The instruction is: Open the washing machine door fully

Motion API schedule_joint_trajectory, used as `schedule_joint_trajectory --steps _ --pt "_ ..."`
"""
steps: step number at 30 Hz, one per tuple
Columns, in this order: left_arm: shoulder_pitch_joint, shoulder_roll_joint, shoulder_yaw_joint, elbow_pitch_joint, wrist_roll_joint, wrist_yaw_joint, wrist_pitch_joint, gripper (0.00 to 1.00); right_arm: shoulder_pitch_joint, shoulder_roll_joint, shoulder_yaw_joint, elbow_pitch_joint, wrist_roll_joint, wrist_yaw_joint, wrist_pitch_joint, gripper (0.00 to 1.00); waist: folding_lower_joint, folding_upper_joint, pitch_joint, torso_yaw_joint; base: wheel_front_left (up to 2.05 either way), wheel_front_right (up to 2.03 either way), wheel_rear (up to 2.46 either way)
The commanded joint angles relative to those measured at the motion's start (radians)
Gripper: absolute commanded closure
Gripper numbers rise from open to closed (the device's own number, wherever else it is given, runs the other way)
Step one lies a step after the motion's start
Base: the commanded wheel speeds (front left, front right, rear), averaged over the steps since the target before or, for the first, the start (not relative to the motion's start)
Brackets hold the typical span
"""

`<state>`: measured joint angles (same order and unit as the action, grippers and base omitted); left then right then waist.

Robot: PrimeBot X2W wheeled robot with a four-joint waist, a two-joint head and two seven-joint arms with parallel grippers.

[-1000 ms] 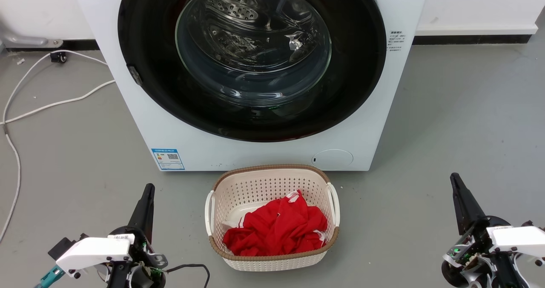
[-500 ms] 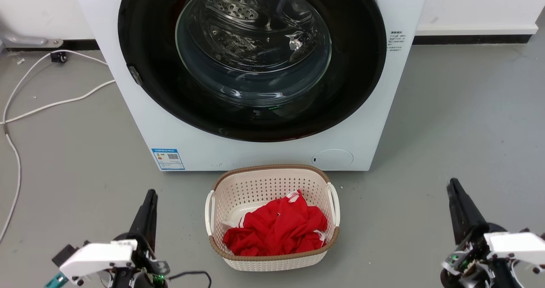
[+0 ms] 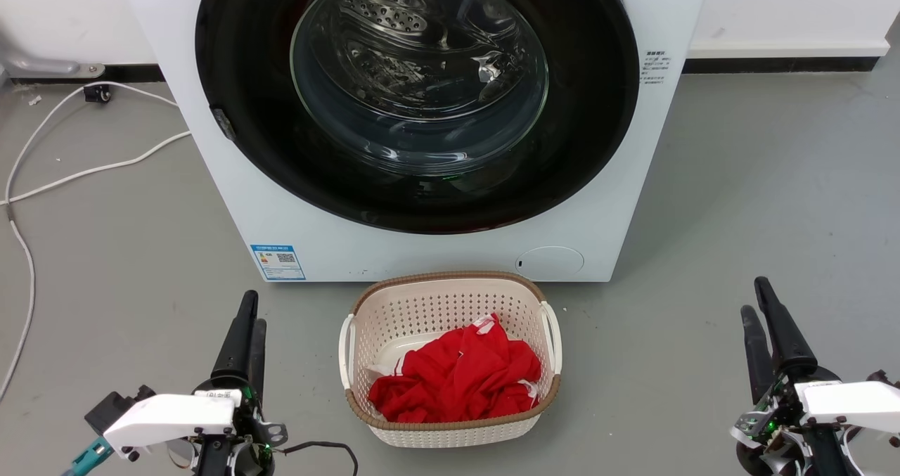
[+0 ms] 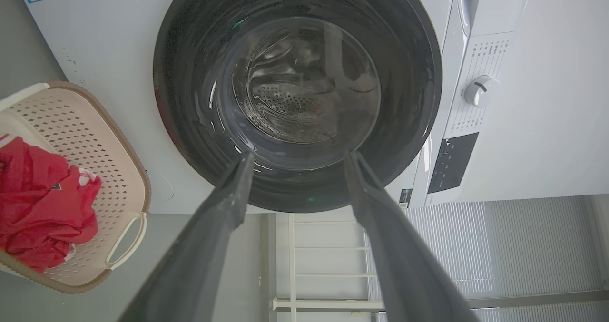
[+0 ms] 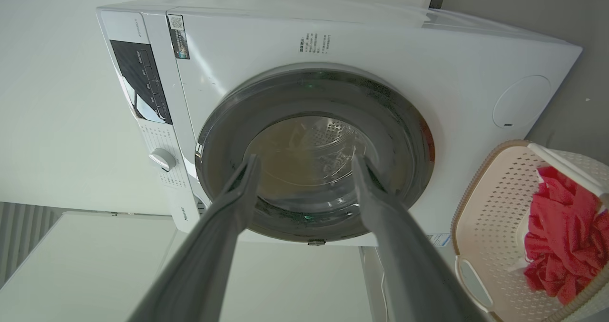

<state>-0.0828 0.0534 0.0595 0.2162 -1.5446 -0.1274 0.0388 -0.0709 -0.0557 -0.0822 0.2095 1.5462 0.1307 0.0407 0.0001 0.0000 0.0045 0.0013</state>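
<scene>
Nearest, at the lower left of the head view, the left end effector (image 3: 253, 309) hangs over the grey floor (image 3: 738, 202), its two dark fingers pointing toward the machine. Its wrist view shows those fingers spread apart with nothing between them. At the lower right, the right end effector (image 3: 754, 297) is posed the same way, fingers likewise parted and empty. Both are well apart from the machine.

Between them and a little farther off stands a cream perforated basket (image 3: 450, 282) with a brown woven rim, holding a crumpled red cloth (image 3: 457, 381). The basket sits just in front of the white washing machine (image 3: 281, 209), near the middle of its front.

Beyond it, the washing machine door (image 3: 590, 110), a glossy black ring nearly as wide as the machine, lies shut and flush against the front. The perforated steel drum shows through its bulging glass window (image 3: 418, 75). A small grey catch (image 3: 223, 124) sits at the door's left edge. Below the door are a blue label (image 3: 277, 262) on the left and a round cover (image 3: 549, 261) on the right.

White cables (image 3: 91, 170) trail over the floor to the far left, toward the white wall (image 3: 787, 5).
</scene>
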Motion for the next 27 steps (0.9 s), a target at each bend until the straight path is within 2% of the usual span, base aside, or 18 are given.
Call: schedule_joint_trajectory --steps 1,8,9,13,27 --pt "-0.028 0.004 -0.004 -0.034 0.039 -0.001 -0.014 0.00 -0.007 -0.002 -0.001 -0.037 -0.041 0.000 -0.013 0.00 0.0000 0.0000 0.000 0.000 0.00 0.00 0.00" --pt "-0.035 0.004 -0.009 -0.083 0.184 -0.002 -0.044 0.00 -0.005 -0.001 0.012 -0.095 -0.243 0.000 -0.043 0.00 0.0000 0.0000 0.002 0.002 0.00 0.00 0.00" --pt "-0.035 0.004 -0.009 -0.083 0.184 -0.002 -0.044 0.00 -0.005 -0.001 0.012 -0.095 -0.243 0.000 -0.043 0.00 0.0000 0.0000 0.002 0.002 0.00 0.00 0.00" --pt "-0.038 0.003 -0.008 -0.116 0.289 -0.002 -0.063 0.00 0.000 -0.001 0.023 -0.134 -0.390 0.000 -0.062 0.00 0.0000 0.0000 0.003 0.004 0.00 0.00 0.00" --pt "-0.037 0.002 -0.035 -0.167 0.545 -0.002 -0.110 0.00 0.021 0.001 0.052 -0.185 -0.659 0.000 -0.109 0.00 0.0000 0.0000 0.002 0.009 0.00 0.00 0.00"
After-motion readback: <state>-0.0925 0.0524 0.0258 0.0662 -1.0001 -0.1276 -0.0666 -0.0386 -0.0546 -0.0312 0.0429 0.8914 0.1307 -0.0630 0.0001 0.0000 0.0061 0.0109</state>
